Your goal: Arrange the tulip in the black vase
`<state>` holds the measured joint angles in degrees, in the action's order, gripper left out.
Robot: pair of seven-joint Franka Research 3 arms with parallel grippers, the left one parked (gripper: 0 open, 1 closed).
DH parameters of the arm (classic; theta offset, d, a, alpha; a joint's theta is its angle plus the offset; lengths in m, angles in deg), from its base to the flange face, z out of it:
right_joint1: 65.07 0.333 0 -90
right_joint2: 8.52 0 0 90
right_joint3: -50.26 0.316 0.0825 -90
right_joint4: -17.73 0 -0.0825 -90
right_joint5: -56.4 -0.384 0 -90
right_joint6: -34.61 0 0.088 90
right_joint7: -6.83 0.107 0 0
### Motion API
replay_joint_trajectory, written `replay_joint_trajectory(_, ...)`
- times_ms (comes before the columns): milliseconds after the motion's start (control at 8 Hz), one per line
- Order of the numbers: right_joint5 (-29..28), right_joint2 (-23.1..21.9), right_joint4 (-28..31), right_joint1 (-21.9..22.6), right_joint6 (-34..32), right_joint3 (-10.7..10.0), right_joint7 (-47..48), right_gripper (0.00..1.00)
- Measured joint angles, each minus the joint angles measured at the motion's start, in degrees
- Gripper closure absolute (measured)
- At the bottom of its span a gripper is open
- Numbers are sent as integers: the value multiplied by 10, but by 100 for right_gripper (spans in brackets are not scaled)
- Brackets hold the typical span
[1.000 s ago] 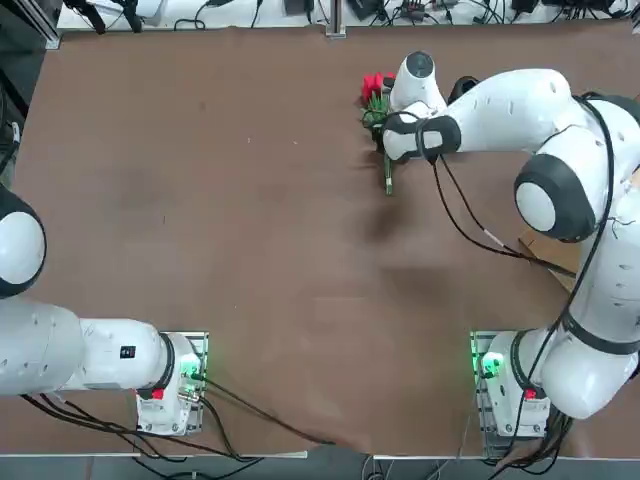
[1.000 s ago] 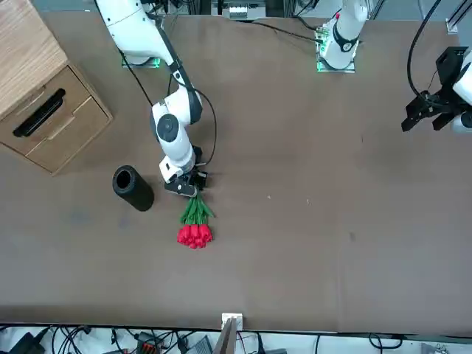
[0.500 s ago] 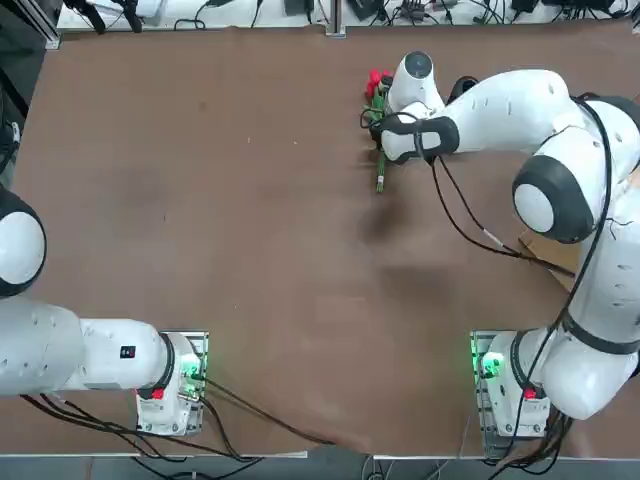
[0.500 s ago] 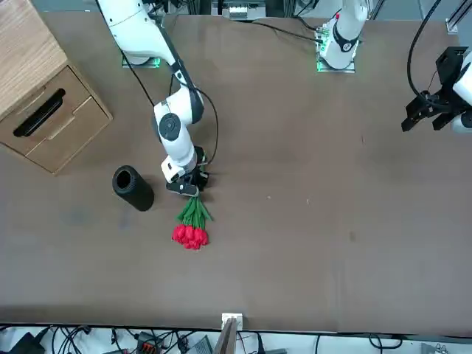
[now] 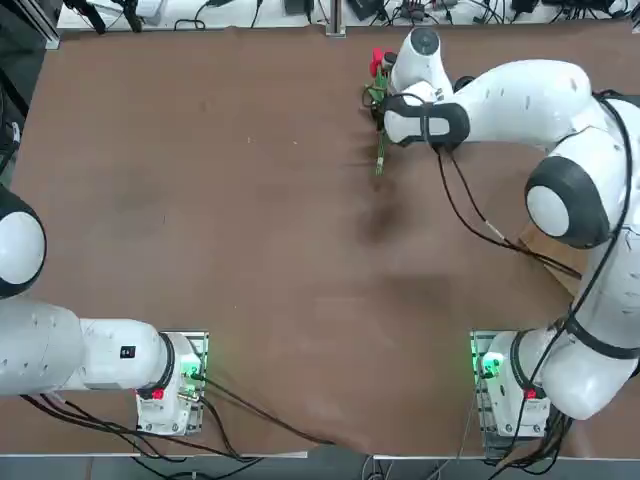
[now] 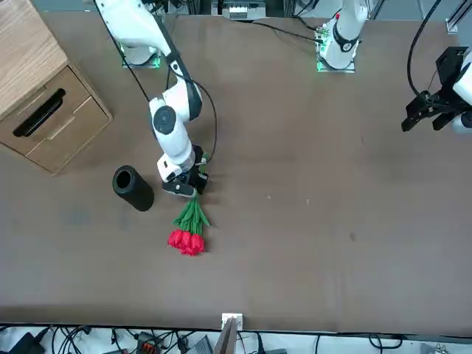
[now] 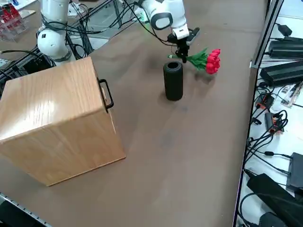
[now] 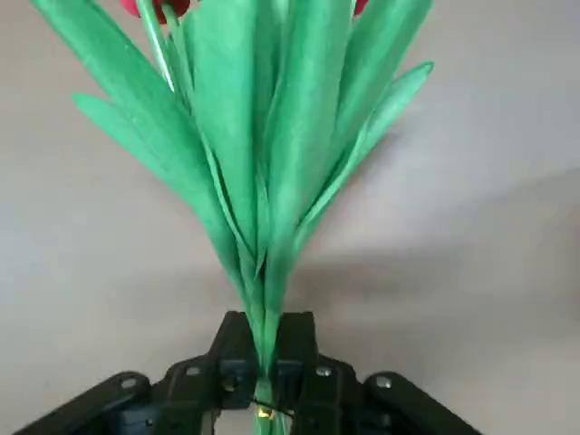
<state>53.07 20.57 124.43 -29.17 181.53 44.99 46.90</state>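
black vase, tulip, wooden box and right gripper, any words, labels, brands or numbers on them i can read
There are none to read on the black vase, the tulip, the wooden box or the right gripper, its fingers shut on the stems.

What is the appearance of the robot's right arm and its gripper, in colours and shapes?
The right arm has rounded white segments with dark grey bands and caps at the joints. Black cables run loosely along it. The right gripper is black and angular, with two blocky fingers and small silver screws.
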Motion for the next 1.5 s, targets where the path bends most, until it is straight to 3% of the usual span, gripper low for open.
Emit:
replay_joint_trajectory(375,38,-64,-15,4,-108,-22,0,90)
replay_joint_trajectory(875,118,-110,-131,2,-343,-54,25,90)
replay_joint_trajectory(1500,221,-108,-202,2,-426,-75,182,90)
